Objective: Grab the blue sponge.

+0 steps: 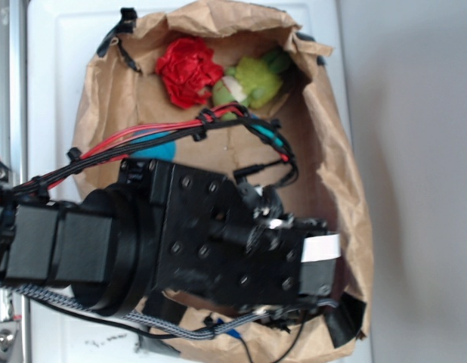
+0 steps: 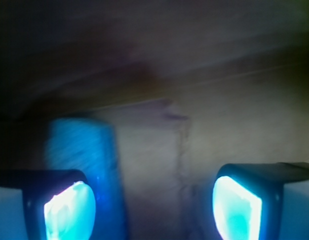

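Observation:
In the wrist view the blue sponge point(image 2: 80, 146) is a blurred medium-blue slab lying lengthwise on the brown paper floor, left of centre. My gripper point(image 2: 153, 210) is open and wide. Its left pad point(image 2: 69, 212) overlaps the sponge's near end, and the right pad point(image 2: 237, 207) is far off to the right over bare paper. Nothing is held between them. In the exterior view my arm's black wrist block point(image 1: 218, 234) hangs over the paper bag point(image 1: 335, 174) and hides both the fingers and the sponge.
The bag's crumpled walls rise all round. At its far end lie a red crumpled item point(image 1: 187, 72) and a green plush point(image 1: 252, 82). A teal-blue patch point(image 1: 156, 146) peeks out under the arm's cable bundle point(image 1: 135, 144); its shape is hidden.

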`<state>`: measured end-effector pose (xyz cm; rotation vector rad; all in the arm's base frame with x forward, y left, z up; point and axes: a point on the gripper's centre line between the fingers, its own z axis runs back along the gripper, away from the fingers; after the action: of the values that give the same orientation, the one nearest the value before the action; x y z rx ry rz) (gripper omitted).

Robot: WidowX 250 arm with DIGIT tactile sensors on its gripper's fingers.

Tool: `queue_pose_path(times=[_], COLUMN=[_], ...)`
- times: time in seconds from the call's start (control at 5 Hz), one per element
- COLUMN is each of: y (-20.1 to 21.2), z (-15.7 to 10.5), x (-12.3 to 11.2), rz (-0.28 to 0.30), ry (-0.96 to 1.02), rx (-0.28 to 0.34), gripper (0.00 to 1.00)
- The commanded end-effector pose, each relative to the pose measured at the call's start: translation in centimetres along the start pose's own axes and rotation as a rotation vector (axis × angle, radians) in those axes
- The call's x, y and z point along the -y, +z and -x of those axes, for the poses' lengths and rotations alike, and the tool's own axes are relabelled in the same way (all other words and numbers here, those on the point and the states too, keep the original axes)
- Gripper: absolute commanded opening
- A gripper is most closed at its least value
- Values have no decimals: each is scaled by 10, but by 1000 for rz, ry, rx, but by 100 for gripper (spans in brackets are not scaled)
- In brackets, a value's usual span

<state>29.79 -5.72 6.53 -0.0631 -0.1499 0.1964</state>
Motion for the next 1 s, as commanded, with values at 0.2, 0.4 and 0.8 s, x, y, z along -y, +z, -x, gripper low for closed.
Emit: queue_pose_path(times=[0.2,0.4,0.8], y=[9,-5,-29], z=[-5,3,8], x=[6,12,21], rz=[142,204,167], ry=[-19,-29,-1], rx=[38,26,101], gripper=[100,100,100])
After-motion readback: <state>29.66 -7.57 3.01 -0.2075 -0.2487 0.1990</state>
